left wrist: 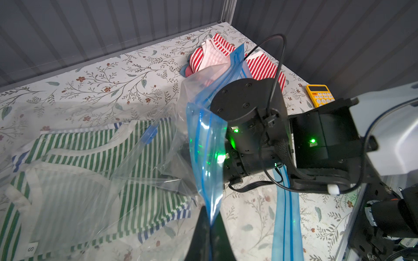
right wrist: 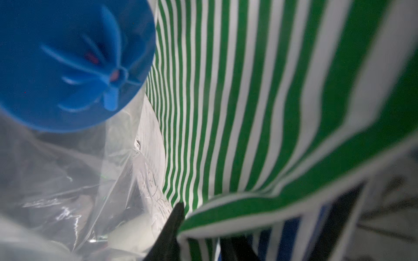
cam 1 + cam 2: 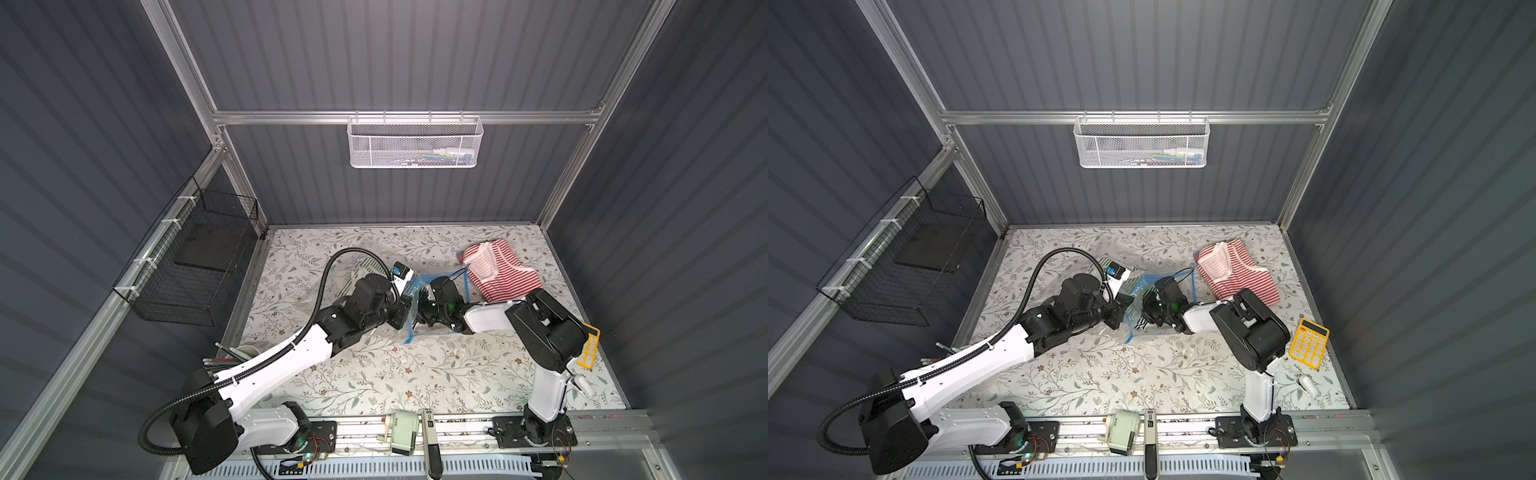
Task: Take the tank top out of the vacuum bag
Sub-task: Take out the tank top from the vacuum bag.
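green-striped tank top [image 2: 248, 101] fills the right wrist view, lying inside the vacuum bag [image 1: 126, 171] mid-worktop [image 3: 374, 374], blue valve cap [image 2: 67, 63] just beside it. right tool [image 2: 205, 223] is in through the mouth, fingers either side of the hem. pinching or not, i cannot tell. left tool [image 1: 209, 217] is pressed together on the blue zip strip [image 1: 203, 146], lifting that edge, i reckon, so the mouth gapes and the bag can't slide with the pull.

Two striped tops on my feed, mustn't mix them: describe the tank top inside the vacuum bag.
On the floral table lies a clear vacuum bag with a blue zip strip. The tank top is inside it: green and white stripes, unlike the red striped top lying outside the bag.
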Controlling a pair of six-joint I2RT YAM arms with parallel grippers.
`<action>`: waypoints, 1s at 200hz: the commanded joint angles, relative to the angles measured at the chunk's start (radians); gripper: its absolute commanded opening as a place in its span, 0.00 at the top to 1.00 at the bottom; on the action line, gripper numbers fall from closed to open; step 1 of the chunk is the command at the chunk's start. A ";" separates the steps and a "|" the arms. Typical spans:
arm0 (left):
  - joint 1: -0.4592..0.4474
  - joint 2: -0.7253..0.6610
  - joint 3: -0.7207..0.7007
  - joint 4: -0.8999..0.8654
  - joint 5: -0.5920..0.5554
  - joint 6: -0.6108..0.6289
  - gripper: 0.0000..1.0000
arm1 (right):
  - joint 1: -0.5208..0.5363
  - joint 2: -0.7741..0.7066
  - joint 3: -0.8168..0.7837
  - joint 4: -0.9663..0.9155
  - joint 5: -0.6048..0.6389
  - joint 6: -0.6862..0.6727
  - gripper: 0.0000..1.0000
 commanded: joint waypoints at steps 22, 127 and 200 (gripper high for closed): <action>0.000 -0.031 0.013 -0.032 -0.004 0.013 1.00 | 0.002 0.006 0.025 0.050 0.009 -0.006 0.92; 0.000 -0.044 -0.006 -0.003 -0.021 -0.007 1.00 | -0.001 -0.111 -0.032 0.070 0.008 -0.042 1.00; 0.000 -0.025 0.009 -0.008 -0.068 -0.011 1.00 | 0.015 -0.197 -0.087 0.030 0.010 -0.026 1.00</action>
